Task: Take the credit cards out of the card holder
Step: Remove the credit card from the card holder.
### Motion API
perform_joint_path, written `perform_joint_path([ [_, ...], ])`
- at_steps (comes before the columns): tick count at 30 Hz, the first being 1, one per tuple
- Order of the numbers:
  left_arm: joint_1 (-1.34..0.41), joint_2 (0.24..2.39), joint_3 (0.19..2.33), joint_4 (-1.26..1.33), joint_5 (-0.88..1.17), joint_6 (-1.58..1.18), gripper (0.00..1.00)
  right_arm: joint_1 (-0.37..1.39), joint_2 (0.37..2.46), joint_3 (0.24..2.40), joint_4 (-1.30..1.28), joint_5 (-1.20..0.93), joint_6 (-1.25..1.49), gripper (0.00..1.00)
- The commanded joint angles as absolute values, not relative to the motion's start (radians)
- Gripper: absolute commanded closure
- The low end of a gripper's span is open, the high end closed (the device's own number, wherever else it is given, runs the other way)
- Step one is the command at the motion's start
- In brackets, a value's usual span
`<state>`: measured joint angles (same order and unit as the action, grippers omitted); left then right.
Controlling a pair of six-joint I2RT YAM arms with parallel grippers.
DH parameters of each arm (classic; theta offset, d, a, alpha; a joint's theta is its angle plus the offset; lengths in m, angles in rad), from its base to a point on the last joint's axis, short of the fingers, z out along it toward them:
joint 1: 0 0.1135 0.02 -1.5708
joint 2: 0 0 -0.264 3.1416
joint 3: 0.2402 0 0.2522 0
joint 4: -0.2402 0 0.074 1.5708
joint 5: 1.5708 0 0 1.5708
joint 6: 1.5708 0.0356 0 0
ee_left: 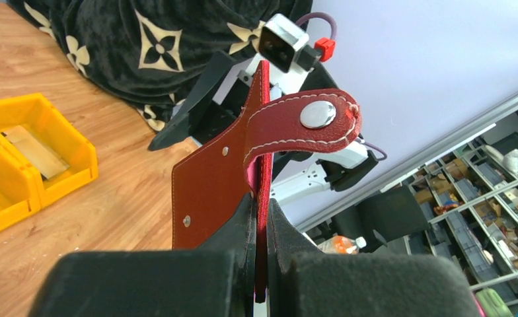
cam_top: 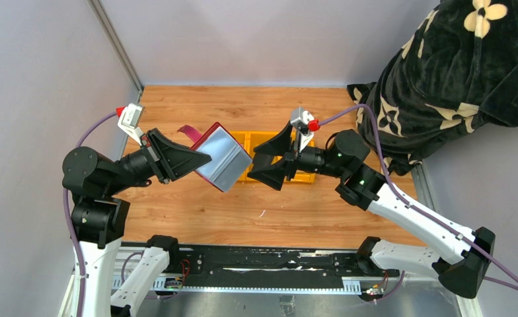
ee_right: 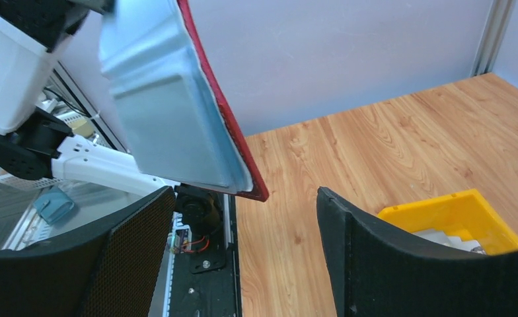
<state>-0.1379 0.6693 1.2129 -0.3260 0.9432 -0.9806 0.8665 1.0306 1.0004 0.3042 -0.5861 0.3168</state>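
Observation:
The card holder (cam_top: 224, 158), maroon with grey-silver sleeves facing up, hangs open in the air above the table. My left gripper (cam_top: 203, 158) is shut on its left edge. In the left wrist view the maroon leather (ee_left: 210, 185) stands pinched between the jaws of the left gripper (ee_left: 263, 264), and the snap tab (ee_left: 309, 122) curls over at the top. My right gripper (cam_top: 253, 160) is open just right of the holder, with nothing in it. In the right wrist view the sleeves (ee_right: 170, 112) hang just above the gap of the right gripper (ee_right: 243, 198). A tan card (ee_left: 35, 150) lies in the tray.
A yellow tray (cam_top: 309, 177) sits on the wooden table behind the right gripper and also shows as the yellow tray (ee_right: 454, 211) by the right finger. A black flower-patterned cloth (cam_top: 441, 86) is heaped at the back right. Grey walls close the left and back.

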Motion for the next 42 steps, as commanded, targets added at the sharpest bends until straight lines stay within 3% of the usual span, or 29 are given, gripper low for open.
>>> perform_joint_path([
  [1, -0.13, 0.663, 1.252, -0.317, 0.977, -0.999, 1.0, 0.911, 1.06, 1.037, 0.301, -0.508, 0.235, 0.18],
  [8, -0.13, 0.663, 1.252, -0.301, 0.997, -1.016, 1.0, 0.917, 1.113, 1.059, 0.311, -0.458, 0.224, 0.17],
  [16, -0.13, 0.658, 1.235, -0.278, 1.006, -1.025, 1.0, 0.919, 1.106, 1.059, 0.359, -0.553, 0.267, 0.17],
  [25, -0.13, 0.659, 1.235, -0.268, 1.015, -1.026, 1.0, 0.919, 1.039, 1.081, 0.087, -0.644, 0.112, 0.17],
  [42, -0.13, 0.654, 1.238, -0.278, 1.01, -1.021, 1.0, 0.917, 1.096, 1.115, 0.206, -0.561, 0.236, 0.18],
])
